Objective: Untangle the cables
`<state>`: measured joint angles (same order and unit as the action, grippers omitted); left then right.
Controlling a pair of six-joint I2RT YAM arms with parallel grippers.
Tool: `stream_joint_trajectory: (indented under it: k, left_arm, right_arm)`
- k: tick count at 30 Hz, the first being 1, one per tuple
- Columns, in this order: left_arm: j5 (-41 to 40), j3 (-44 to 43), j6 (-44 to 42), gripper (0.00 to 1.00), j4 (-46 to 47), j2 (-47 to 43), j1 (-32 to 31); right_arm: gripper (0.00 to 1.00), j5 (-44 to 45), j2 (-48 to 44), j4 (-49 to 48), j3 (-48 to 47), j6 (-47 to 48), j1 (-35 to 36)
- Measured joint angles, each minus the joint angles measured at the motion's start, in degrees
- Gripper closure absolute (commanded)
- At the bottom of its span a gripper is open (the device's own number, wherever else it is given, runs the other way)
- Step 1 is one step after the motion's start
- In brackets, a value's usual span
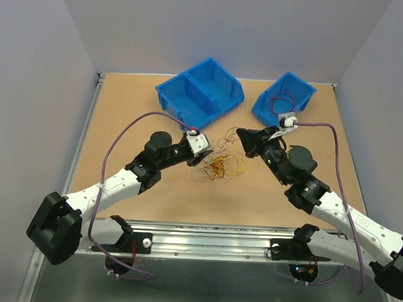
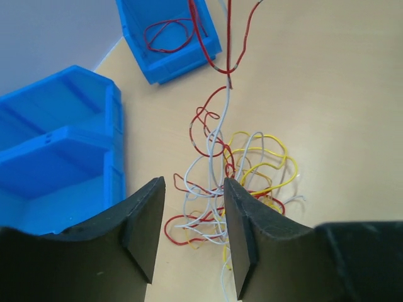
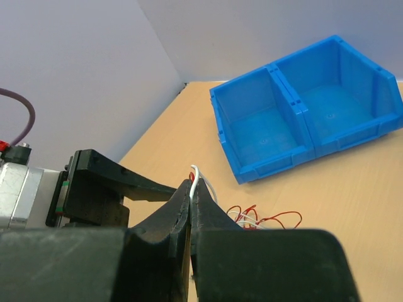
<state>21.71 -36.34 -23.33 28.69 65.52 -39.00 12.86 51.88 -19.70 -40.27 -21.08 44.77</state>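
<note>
Wooden tabletop (image 1: 122,120) held tangled cables (image 1: 222,164); right gripper (image 3: 191,187) clamped on white-red strand (image 3: 196,173), likely to draw it out; left gripper (image 2: 192,207) gaped empty over rest, probably to pin them.

No legible text anywhere.
The divided bin (image 3: 277,165), at 1 o'clock in the right wrist view, carries a faint round moulded mark on each floor, too blurred to read as letters or numbers.
</note>
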Motion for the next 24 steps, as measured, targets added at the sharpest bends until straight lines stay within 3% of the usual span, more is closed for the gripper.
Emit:
stream_joint_trajectory:
  k: [6, 9, 10, 13, 24]
  left_arm:
    - [2.71, -0.85, 0.04, 0.45, -0.09, 4.22, -0.07]
    - [2.64, -2.14, 0.04, 0.53, -0.33, 7.72, -0.17]
    - [2.64, -2.32, 0.04, 0.69, -0.37, 8.22, -0.17]
    - [2.45, -2.84, 0.2, 1.0, -0.85, 9.57, -0.39]
    - [-4.57, -8.09, 2.14, 1.0, -1.18, 9.66, -0.66]
  right_arm:
    - [1.0, -0.07, 0.28, 0.0, 0.0, -0.15, 0.0]
    - [0.99, -0.22, 0.57, 0.04, 0.0, -0.15, 0.0]
    - [0.99, -0.24, 0.68, 0.07, 0.0, -0.15, 0.0]
    - [0.99, -0.28, 0.87, 0.04, 0.0, -0.17, 0.0]
    - [0.99, 3.87, 1.01, 0.48, 0.0, -0.98, 0.0]
